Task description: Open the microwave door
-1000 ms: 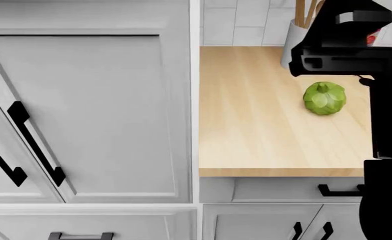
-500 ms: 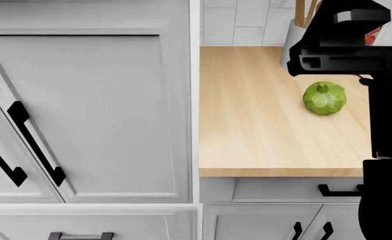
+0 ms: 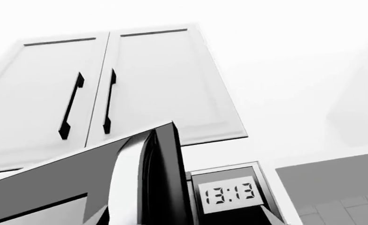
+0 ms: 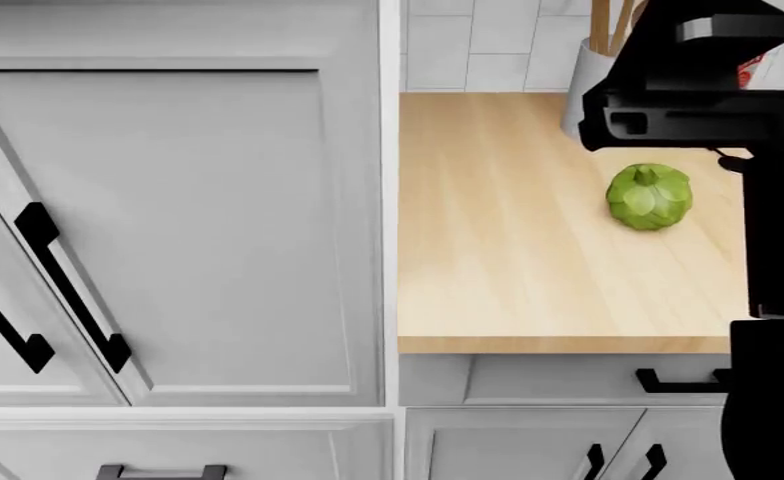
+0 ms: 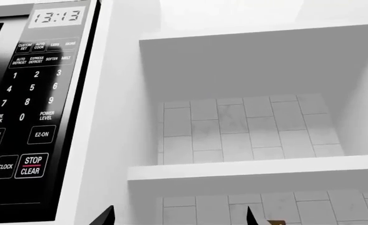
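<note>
The microwave door (image 3: 152,178) shows in the left wrist view, swung partly out from the body, with its pale handle (image 3: 129,187) along the near edge. Beside it is the clock display (image 3: 228,193), reading 13:13. My left gripper (image 3: 182,220) is open, its grey fingertips (image 3: 96,218) wide apart on either side of the door's edge. In the right wrist view the microwave control panel (image 5: 27,108) fills one side. My right gripper (image 5: 179,218) is open, with only tiled wall between its black fingertips (image 5: 107,215). The microwave is outside the head view.
My right arm (image 4: 692,100) rises over a wooden counter (image 4: 526,260) that carries a green artichoke (image 4: 650,196) and a utensil holder (image 4: 586,70). Grey cabinet doors with black handles (image 4: 72,285) lie to the left. White shelves (image 5: 253,173) stand beside the microwave, upper cabinets (image 3: 109,98) above it.
</note>
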`<state>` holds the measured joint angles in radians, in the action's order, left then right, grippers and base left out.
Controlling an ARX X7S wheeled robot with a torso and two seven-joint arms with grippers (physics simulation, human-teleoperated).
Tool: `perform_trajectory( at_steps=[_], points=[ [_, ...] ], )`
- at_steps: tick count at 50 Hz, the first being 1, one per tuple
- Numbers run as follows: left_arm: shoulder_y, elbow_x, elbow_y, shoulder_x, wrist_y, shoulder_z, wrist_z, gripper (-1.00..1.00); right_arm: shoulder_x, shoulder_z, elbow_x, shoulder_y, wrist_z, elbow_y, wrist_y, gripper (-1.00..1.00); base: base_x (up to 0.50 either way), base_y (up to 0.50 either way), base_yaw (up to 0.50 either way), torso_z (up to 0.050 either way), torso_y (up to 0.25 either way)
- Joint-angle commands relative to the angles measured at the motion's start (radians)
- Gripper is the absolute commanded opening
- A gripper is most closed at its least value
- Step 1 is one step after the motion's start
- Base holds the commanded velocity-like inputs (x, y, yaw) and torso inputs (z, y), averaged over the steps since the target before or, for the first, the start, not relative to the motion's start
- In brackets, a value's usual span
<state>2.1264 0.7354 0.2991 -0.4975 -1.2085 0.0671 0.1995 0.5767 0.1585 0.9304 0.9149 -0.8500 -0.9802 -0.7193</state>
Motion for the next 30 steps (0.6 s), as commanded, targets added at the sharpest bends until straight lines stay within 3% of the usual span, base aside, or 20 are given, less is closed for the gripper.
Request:
perform_trajectory(
  at_steps=[1, 16, 30],
  points=[
    [0.028, 0.05, 0.022, 0.052, -0.038, -0.002, 0.01, 1.0, 0.006, 0.001, 0.006, 0.0, -0.004, 0.003, 0.009, 1.0, 0.0, 0.0, 0.0, 0.0, 0.0],
    [-0.05, 0.123, 0.054, 0.201, -0.066, 0.042, 0.041, 1.0, 0.03, -0.023, 0.01, -0.036, 0.0, 0.006, 0.043, 1.0, 0.0, 0.0, 0.0, 0.0, 0.0],
    [-0.083, 0.056, -0.052, 0.29, 0.045, 0.193, -0.013, 1.0, 0.054, -0.054, -0.005, -0.094, 0.021, 0.02, 0.091, 1.0, 0.0, 0.0, 0.0, 0.0, 0.0]
  ],
)
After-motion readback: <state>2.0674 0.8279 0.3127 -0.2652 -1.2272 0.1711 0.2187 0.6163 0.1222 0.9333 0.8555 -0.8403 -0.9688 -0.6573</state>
